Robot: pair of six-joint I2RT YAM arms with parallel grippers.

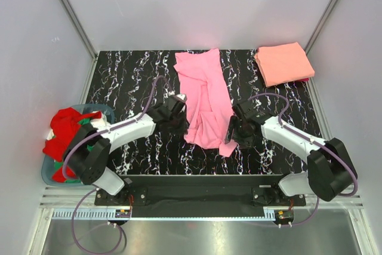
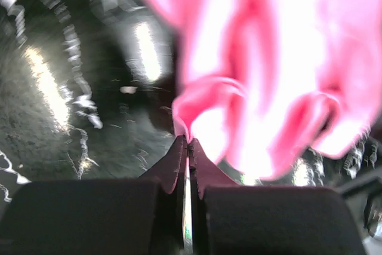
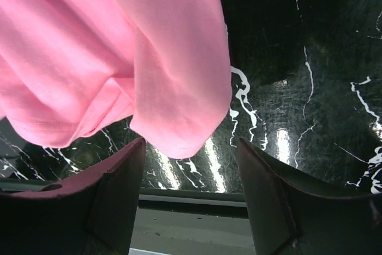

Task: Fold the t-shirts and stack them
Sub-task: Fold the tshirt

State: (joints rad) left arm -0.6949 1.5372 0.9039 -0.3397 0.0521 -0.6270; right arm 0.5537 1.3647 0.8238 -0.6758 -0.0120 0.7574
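Pink t-shirt point(image 1: 203, 97) lies rumpled down the middle of the table point(image 1: 119, 82), from far edge toward near edge. Left gripper point(image 2: 188, 143) is pressed together, pinching its near left hem. Right gripper point(image 3: 191, 143) is spread at the near right corner, gripping nothing.

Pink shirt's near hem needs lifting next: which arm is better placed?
Left. The left gripper is shut, apparently pinching a fold of the pink t-shirt at its tips. The right gripper is open, with the cloth just ahead of it, ungripped.
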